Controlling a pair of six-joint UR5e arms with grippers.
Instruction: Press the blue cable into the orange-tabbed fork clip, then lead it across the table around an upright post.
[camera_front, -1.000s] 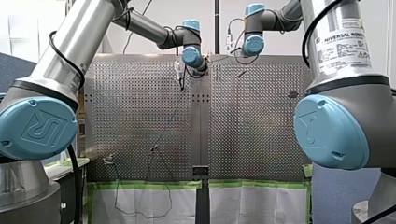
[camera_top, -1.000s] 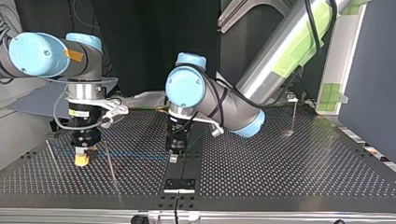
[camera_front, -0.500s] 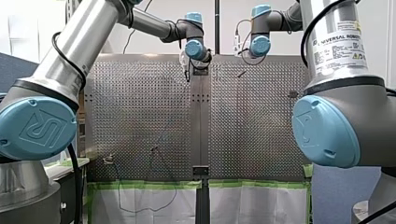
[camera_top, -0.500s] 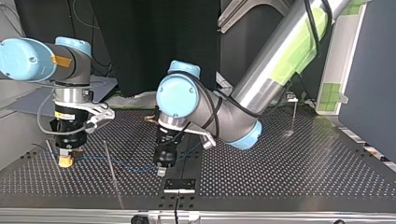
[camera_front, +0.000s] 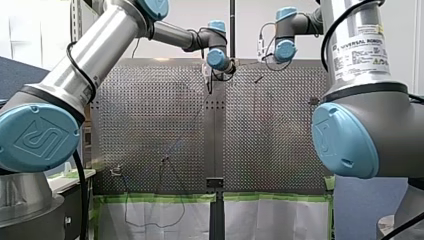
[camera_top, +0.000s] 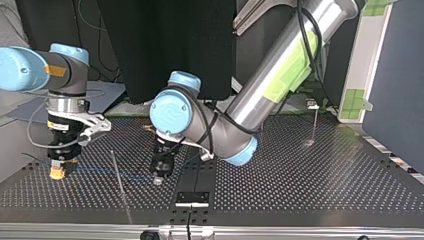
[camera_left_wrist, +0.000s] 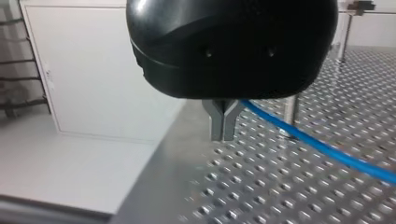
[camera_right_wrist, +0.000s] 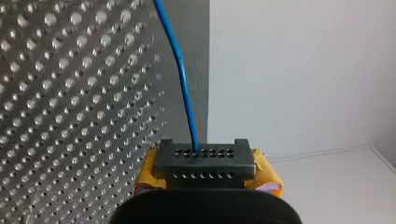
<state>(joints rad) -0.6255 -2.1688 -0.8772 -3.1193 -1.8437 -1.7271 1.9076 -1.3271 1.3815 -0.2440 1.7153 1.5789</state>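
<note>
Low over the grey table full of small holes, my left arm and my right arm reached down in the top view, with a dark curtain behind them. The blue cable ran flat, side to side, from my right gripper to my left gripper. Both grippers were pinched tight on it. A thin post stood between them in that view.

The front camera looks from behind the arms, far from both grippers, over the table. The top camera faces them, low and nearer. Each wrist camera sits just behind its own fingers. Top and wrist views share the blue cable between my left gripper and my right gripper.
</note>
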